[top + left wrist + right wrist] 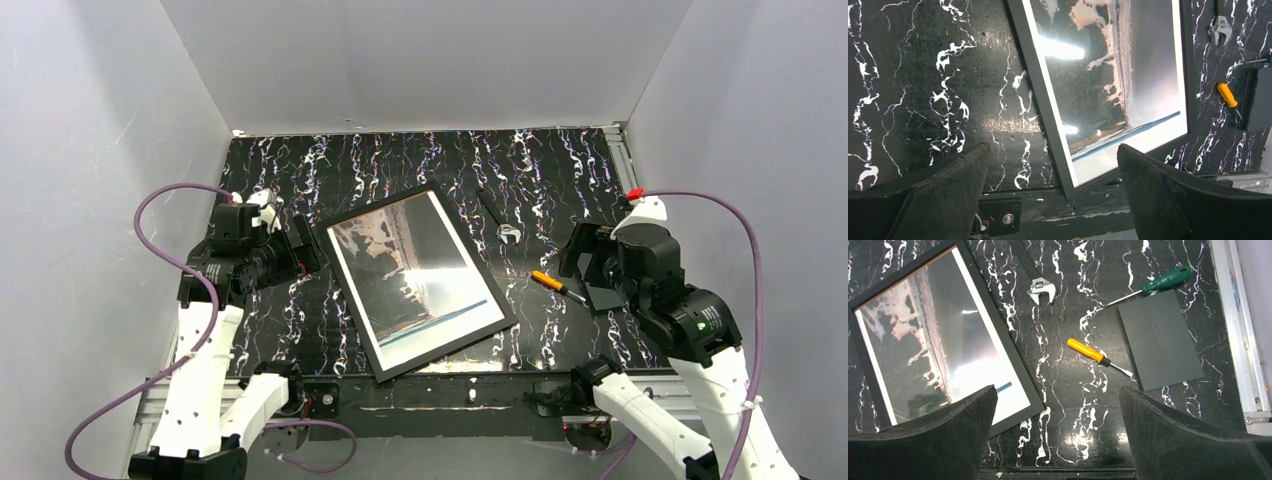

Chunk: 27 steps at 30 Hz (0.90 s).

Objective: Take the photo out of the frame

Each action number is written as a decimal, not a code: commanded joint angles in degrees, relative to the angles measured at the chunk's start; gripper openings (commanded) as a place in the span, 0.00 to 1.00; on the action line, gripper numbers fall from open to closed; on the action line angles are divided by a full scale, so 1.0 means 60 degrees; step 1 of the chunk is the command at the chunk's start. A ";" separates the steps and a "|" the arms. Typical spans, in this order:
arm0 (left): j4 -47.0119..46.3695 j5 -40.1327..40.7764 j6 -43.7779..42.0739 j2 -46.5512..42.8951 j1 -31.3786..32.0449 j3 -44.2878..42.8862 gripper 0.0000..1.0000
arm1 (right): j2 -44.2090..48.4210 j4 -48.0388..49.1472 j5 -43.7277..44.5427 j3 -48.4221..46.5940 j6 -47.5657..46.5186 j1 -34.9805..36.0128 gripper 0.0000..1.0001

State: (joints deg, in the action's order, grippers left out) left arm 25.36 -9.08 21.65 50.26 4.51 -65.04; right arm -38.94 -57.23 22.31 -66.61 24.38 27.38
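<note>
The left gripper point(1053, 150) hangs with its jaws spread wide and nothing between them, above the near left of the table point(913, 75). Its two fingers point(948, 185) are blunt, matte black wedges. The right gripper point(1058, 395) hangs just as wide and just as empty at the right side, over bare tabletop.

Between the two arms lies the frame point(440, 355), one thin black rectangle with narrow flat borders. It lies flat and is turned askew, with its near corner reaching the table's near edge. The photo point(415, 265) sits inside it face up, white-bordered and glossy. Glare from the lights washes out patches of the print, so only dark masses and a pale band can be made out. Both wrist views cut the frame off.

The table is black with white marble-like veining.

To the right of the frame lie four loose things:
- One small metal adjustable wrench point(1040, 290), its dark handle hard to tell from the tabletop.
- One orange-handled screwdriver point(1088, 351).
- One green-handled screwdriver point(1165, 279).
- One flat, dark grey rectangular box point(1160, 340).

The orange screwdriver's tip touches the box's near left corner. From above, the right arm hides the green screwdriver and most of the box.
</note>
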 commanded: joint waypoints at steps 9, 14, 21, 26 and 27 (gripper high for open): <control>0.0011 -0.0748 0.1485 0.0394 0.0039 0.1062 1.00 | -0.0483 -0.0261 0.0429 0.0838 0.0857 -0.0036 1.00; 0.0410 -0.1687 0.1547 0.1038 0.0039 0.1454 1.00 | -0.0383 0.0337 -0.0656 0.1463 0.1528 -0.0035 1.00; -0.0267 -0.2453 0.2507 0.1097 0.0091 0.3017 0.95 | -0.0470 0.1980 -0.3221 0.2533 0.1805 -0.0040 0.92; -0.1178 -0.1967 0.3394 0.0959 0.0836 0.4169 0.90 | -0.1200 0.3249 -0.4536 0.3209 0.2559 0.0701 0.89; -0.1589 -0.1862 0.3588 0.0825 0.1014 0.4474 0.90 | -0.1365 0.3470 -0.4382 0.3276 0.2680 0.1056 0.89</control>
State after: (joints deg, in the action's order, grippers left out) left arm 18.13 -20.47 37.87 56.80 7.09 -43.62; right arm -44.07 -45.69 2.17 -49.01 36.25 28.69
